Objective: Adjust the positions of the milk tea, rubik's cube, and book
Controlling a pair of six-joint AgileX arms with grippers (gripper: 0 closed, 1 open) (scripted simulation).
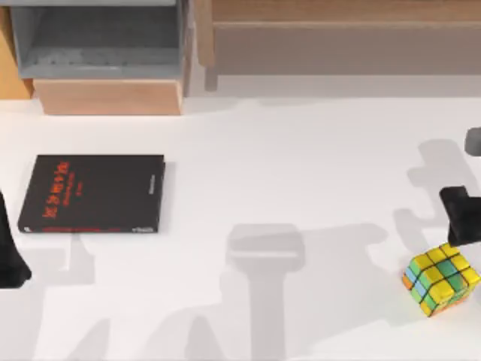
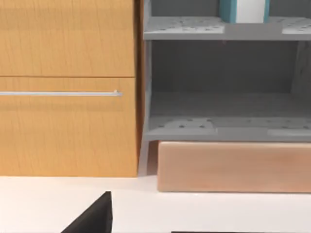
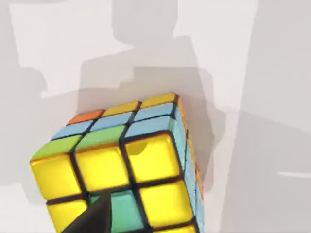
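The book (image 1: 94, 194) lies flat at the table's left, black cover with red lettering facing up. The rubik's cube (image 1: 442, 278) sits tilted near the right edge, yellow and green stickers upward. My right gripper (image 1: 460, 216) hangs just behind it, close above. In the right wrist view the rubik's cube (image 3: 126, 165) is very near, with one dark fingertip (image 3: 95, 219) in front of its yellow face. My left gripper (image 1: 11, 263) is parked at the far left edge, beside the book's near corner. The milk tea is out of view.
A wooden cabinet with a grey shelf unit (image 1: 98, 45) stands at the back left; the left wrist view faces its shelves (image 2: 223, 126) and drawer front (image 2: 63, 92). A wooden ledge (image 1: 346, 30) runs along the back right.
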